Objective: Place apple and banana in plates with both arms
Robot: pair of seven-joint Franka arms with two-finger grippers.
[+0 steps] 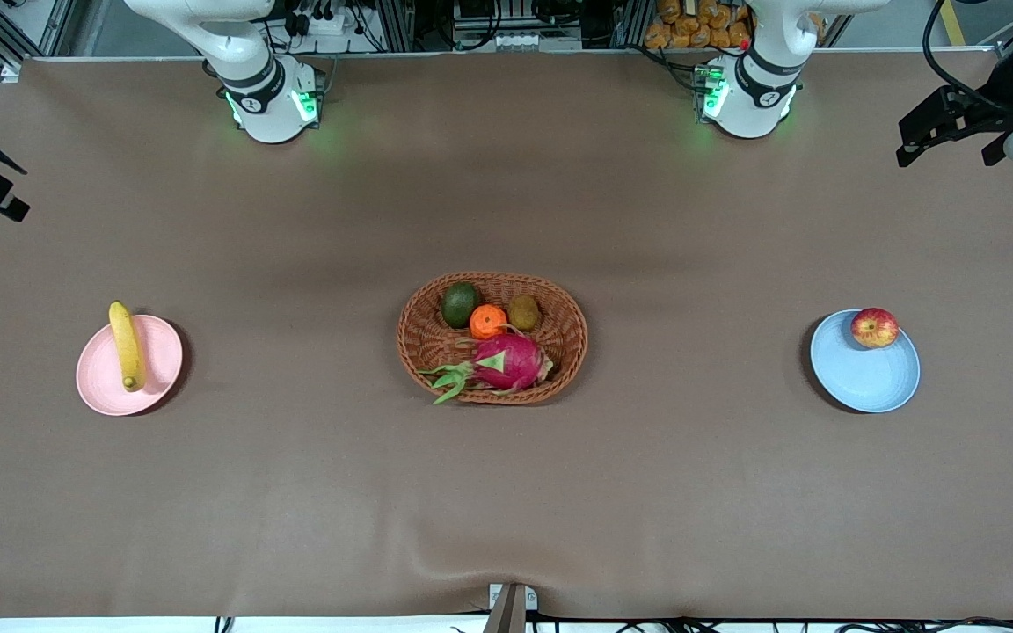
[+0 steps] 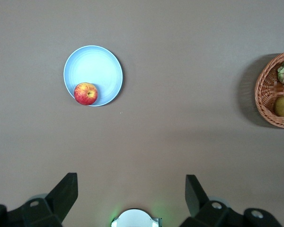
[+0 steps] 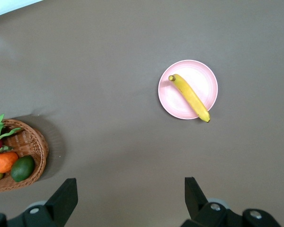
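Observation:
The red and yellow apple (image 1: 874,327) (image 2: 85,93) rests in the light blue plate (image 1: 863,378) (image 2: 94,66), against the rim farther from the front camera, toward the left arm's end of the table. The yellow banana (image 1: 127,345) (image 3: 189,97) lies across the pale pink plate (image 1: 102,378) (image 3: 203,78) toward the right arm's end, one end sticking out over the rim. My left gripper (image 2: 131,187) (image 1: 946,149) hangs high over bare table, open and empty. My right gripper (image 3: 131,189) is likewise high over bare table, open and empty.
An oval wicker basket (image 1: 559,352) stands mid-table between the plates, holding a dragon fruit (image 1: 511,360), an orange (image 1: 488,320), an avocado (image 1: 459,304) and a brownish fruit (image 1: 524,311). Brown cloth covers the whole table. The arm bases (image 1: 273,101) stand along the edge farthest from the front camera.

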